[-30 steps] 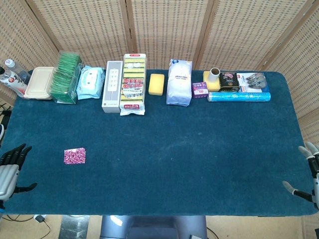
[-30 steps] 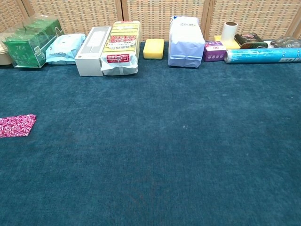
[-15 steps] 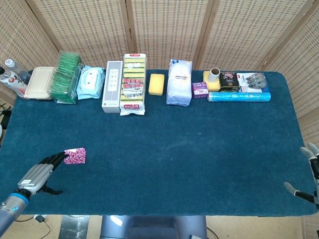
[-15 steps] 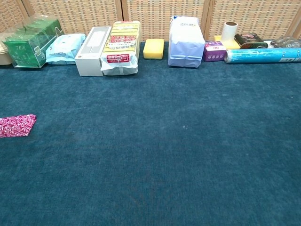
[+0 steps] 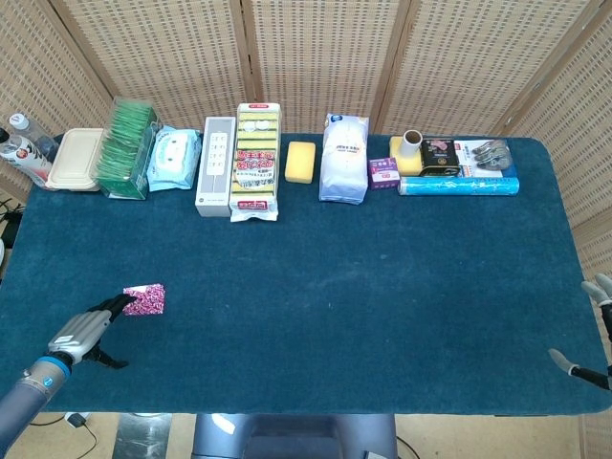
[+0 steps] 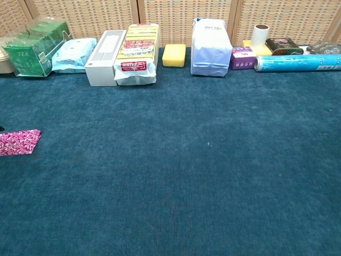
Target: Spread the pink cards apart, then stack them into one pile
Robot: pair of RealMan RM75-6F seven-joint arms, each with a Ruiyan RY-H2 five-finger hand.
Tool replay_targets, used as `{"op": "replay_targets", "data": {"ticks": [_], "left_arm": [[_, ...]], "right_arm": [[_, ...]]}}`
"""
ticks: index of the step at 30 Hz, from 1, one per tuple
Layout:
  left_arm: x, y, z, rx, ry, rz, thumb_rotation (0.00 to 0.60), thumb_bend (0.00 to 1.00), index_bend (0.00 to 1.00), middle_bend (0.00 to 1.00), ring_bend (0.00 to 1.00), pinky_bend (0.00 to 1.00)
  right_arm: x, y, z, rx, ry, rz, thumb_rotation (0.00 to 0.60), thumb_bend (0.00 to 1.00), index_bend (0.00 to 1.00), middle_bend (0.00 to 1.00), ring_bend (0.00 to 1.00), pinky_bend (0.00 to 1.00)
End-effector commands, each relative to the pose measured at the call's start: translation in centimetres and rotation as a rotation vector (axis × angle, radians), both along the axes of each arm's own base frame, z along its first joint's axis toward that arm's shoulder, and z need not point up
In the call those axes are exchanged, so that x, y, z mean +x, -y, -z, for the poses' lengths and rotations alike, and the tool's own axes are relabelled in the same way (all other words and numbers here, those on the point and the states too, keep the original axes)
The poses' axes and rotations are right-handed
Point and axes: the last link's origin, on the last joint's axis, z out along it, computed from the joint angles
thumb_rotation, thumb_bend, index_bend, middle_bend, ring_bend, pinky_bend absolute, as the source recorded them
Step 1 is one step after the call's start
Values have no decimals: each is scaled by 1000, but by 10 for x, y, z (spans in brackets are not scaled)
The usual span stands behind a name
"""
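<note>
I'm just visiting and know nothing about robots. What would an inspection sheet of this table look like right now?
Surface: table covered in dark teal cloth, flat.
Job's things: pink cards in one pile near the front left, not yet spread.
Clutter: a row along the back edge, including a green tea box, wipes pack, white box, yellow sponge, white bag, blue roll.
Hands: left hand reaches to the cards' left edge, fingertips at or on them; right hand at the table's right edge, fingers apart, holding nothing.
Cables: one on the floor under the front left corner.
Surroundings: woven screens behind the table.
</note>
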Motion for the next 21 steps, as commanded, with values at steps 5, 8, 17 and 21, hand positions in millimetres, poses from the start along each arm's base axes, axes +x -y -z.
{"op": "replay_targets", "data": {"ticks": [5,8,17,21], "left_arm": [[-3,-13,14,-20,-14,-44,600,28,0,0,0,103],[0,-18,18,-28,-10,-45,600,29,0,0,0,103],[15,-30,27,-51,-5,-39,600,29,0,0,0,103],[26,-34,32,-68,-8,-24,600,28,0,0,0,103]], "right_arm": [[0,0,0,2,2,-2,600,0,118,68,14,0],[0,0,-1,-1,3,-2,600,0,118,68,14,0],[0,1,0,0,5,1,600,0,118,68,14,0],[-2,0,-1,-3,4,7,600,0,118,68,14,0]]}}
